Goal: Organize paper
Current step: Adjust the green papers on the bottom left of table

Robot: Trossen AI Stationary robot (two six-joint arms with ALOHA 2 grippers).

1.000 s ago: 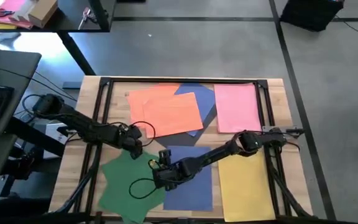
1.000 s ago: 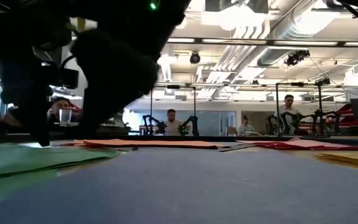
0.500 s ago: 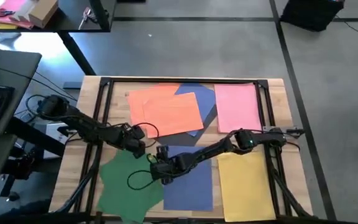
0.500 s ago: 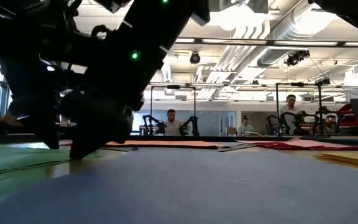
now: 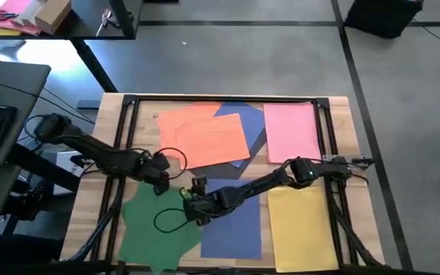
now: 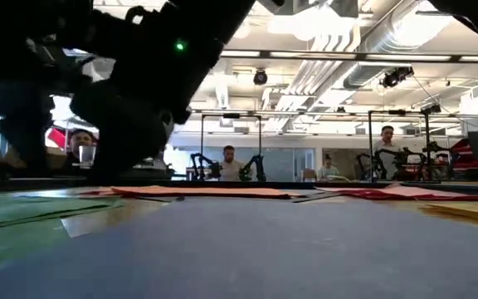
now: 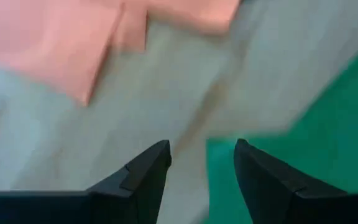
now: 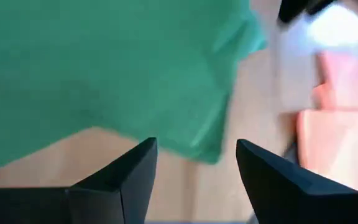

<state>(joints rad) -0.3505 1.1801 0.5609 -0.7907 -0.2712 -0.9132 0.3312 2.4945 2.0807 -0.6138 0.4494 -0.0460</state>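
Carefully, we work the green sheets (image 5: 155, 229) at the table's (image 5: 109, 103) near left corner. Our right gripper (image 5: 192, 205), fingers apart and empty, hovers at their far edge; our left gripper (image 5: 159, 182) likewise. We should pinch one edge low, without creasing.

Two dark, near-black arms built of slim tubular links with rounded, bulbous joint housings. Thin black cable looping loose beside each wrist. Small pale patch on the wrist just behind the left jaws (image 5: 161, 181). Similar light fitting behind the right jaws (image 5: 192, 208). Small green indicator light glowing on the dark arm body in the low view. Matte black fingers (image 7: 143, 180) on the left, wedge-shaped, tapering to blunt pointed tips, with faceted edges. Same angular black fingers (image 8: 127, 180) on the right, smooth and unmarked.
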